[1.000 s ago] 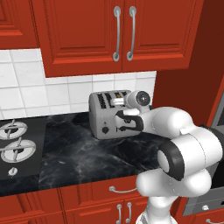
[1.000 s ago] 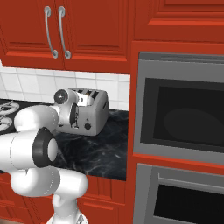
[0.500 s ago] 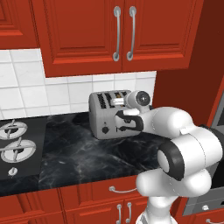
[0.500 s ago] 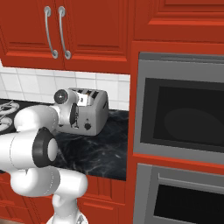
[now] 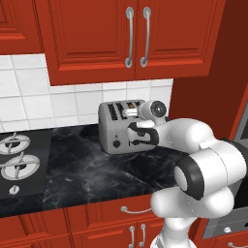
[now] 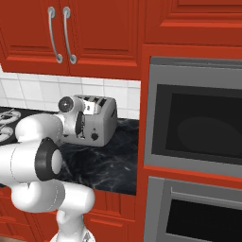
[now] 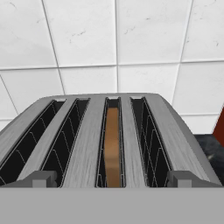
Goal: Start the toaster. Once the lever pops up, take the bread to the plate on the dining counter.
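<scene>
Fingers [image 7: 112, 179] spread, bread [image 7: 112, 148] in toaster [image 7: 87, 135] beyond

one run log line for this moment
step: start toaster | pincer: open, over toaster | bread: in third slot | lever: not yet pressed

Toaster [image 5: 118, 127]: silver-grey brushed metal body, black knobs on the front face, dark slot interiors with thin pale wire lines; bread [image 7: 112, 146] in one slot, tan-brown. Counter [image 5: 92, 169]: black marble with white-grey veins, over red cabinet fronts [image 5: 111, 223] with silver handles; wall tiles [image 5: 63, 104] white with grey grout lines; upper cabinets [image 5: 131, 34] deep red with silver bar handles; stove burners [image 5: 17, 162] silver-grey rings on a black top. Oven [image 6: 194, 127]: grey frame with dark glass door, set in red panelling; robot arm [image 5: 203, 169] glossy white with black joint bands.
</scene>
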### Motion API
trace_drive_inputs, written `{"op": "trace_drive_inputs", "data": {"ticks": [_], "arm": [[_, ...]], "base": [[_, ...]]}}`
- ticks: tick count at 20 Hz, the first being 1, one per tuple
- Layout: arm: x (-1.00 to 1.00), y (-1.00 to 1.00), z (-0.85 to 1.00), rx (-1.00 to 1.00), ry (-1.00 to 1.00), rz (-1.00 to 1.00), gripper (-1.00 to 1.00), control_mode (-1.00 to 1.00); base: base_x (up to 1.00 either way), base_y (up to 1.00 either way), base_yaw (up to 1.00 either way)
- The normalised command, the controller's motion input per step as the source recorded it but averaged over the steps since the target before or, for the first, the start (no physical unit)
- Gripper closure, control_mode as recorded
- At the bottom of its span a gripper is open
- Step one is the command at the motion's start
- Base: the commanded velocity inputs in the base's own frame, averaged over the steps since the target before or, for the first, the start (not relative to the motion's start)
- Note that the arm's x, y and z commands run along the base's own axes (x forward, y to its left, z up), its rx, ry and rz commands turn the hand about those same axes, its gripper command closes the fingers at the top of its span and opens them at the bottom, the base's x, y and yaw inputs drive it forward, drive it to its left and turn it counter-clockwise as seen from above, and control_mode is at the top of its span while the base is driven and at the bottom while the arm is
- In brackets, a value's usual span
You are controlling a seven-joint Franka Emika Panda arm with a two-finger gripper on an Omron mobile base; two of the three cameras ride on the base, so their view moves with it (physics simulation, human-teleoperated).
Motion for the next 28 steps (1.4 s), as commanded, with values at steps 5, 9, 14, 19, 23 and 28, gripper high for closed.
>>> {"op": "trace_drive_inputs", "data": {"ticks": [5,9,14,19,23,28], "arm": [[0.0,0.0,0.0,0.0,0.0,0.0,-1.0,-1.0],[0.0,0.0,0.0,0.0,0.0,0.0,-1.0,-1.0],[0.0,0.0,0.0,0.0,0.0,0.0,-1.0,-1.0],[0.0,0.0,0.0,0.0,0.0,0.0,-1.0,-1.0],[0.0,0.0,0.0,0.0,0.0,0.0,-1.0,-1.0],[0.0,0.0,0.0,0.0,0.0,0.0,-1.0,-1.0]], "base": [[0.0,0.0,0.0],[0.0,0.0,0.0],[0.0,0.0,0.0],[0.0,0.0,0.0],[0.0,0.0,0.0],[0.0,0.0,0.0]]}}
